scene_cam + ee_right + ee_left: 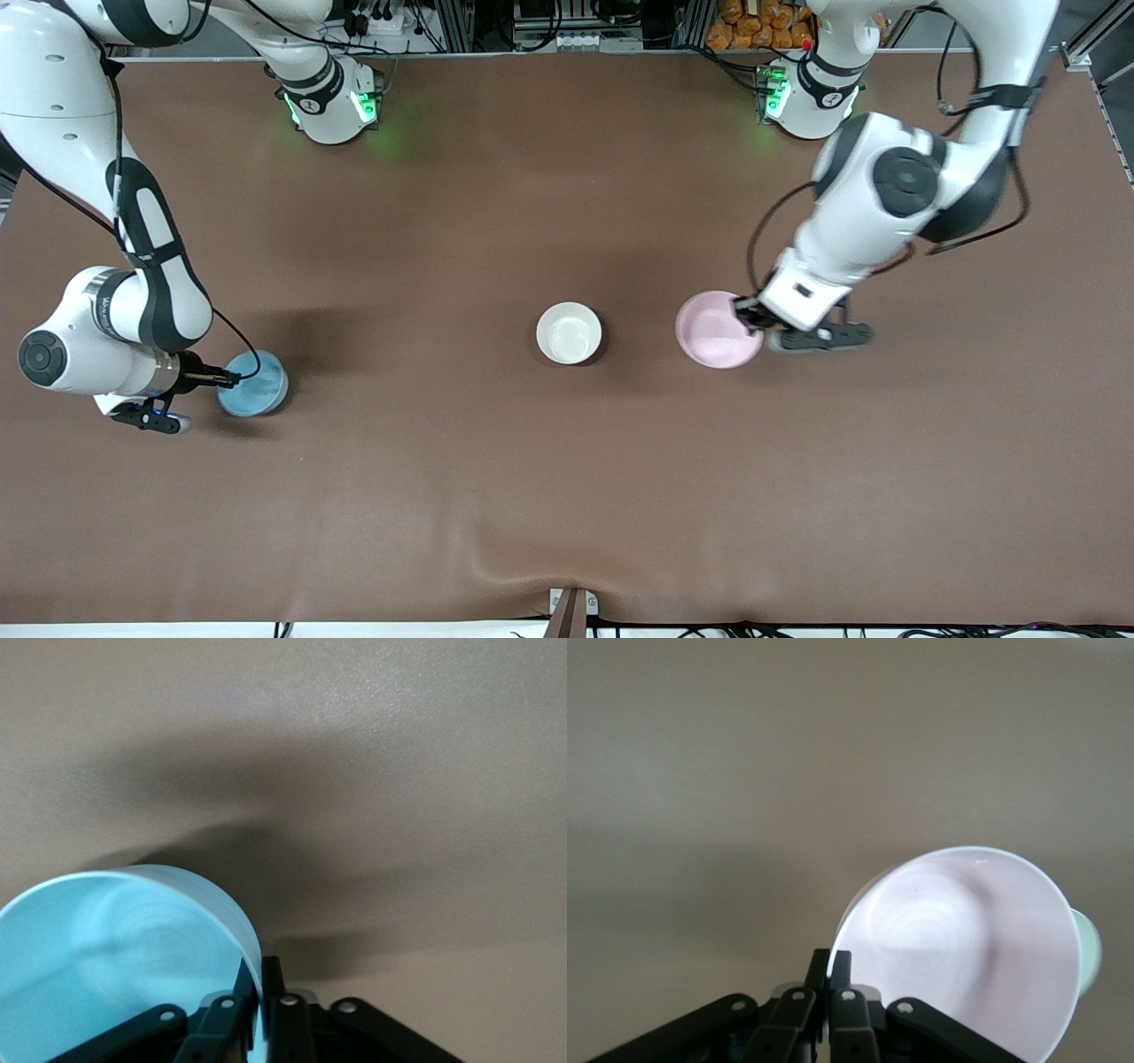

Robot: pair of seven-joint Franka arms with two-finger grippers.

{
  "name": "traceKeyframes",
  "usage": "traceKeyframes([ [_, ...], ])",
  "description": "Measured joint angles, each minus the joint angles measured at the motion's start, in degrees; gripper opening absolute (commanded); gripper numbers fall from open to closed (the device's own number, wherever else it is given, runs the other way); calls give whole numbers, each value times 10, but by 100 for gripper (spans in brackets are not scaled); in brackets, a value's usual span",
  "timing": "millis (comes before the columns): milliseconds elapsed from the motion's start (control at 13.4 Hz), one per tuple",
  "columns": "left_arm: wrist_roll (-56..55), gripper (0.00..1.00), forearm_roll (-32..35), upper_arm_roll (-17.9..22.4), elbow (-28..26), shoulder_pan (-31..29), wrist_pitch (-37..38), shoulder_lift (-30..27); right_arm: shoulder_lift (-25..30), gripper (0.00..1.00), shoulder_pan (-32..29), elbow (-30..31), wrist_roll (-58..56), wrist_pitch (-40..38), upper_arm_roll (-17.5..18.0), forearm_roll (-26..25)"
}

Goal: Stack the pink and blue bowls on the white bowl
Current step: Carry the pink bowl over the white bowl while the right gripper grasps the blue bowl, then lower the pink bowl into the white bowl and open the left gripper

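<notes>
The white bowl (569, 333) stands upright in the middle of the table. My left gripper (749, 315) is shut on the rim of the pink bowl (713, 330), which is beside the white bowl toward the left arm's end. In the left wrist view the fingers (831, 961) pinch the pink bowl's (966, 948) rim, and the bowl is tilted. My right gripper (232, 378) is shut on the rim of the blue bowl (255, 385) near the right arm's end. The right wrist view shows that gripper (263, 970) on the blue bowl's (115, 957) wall.
The brown table cover (567, 496) is bare around the three bowls. A small bracket (571, 607) sits at the table edge nearest the front camera. Both arm bases stand along the farthest edge.
</notes>
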State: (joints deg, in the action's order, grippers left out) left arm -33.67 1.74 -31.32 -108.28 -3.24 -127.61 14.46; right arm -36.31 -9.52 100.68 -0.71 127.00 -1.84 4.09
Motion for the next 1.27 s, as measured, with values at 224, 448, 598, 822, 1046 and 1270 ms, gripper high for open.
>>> traceKeyframes([
  [224,-28,0,0,0,17,59,-7,38,9,0,0,-3,-1,0,2,1],
  [448,-37,0,1,1,21,91,-41,74,27,0,0,-6,-23,-2,2,1],
  [598,-70,0,40,2,22,111,-61,99,42,0,1,-6,-29,-17,4,1],
  [822,-148,0,116,2,47,144,-69,145,61,0,8,-6,-29,-43,9,4],
  [1046,-180,0,140,2,87,173,-70,192,71,0,19,-6,-29,-56,10,17],
  [1270,-180,0,153,3,116,184,-70,228,74,0,21,-6,-27,-64,10,20],
])
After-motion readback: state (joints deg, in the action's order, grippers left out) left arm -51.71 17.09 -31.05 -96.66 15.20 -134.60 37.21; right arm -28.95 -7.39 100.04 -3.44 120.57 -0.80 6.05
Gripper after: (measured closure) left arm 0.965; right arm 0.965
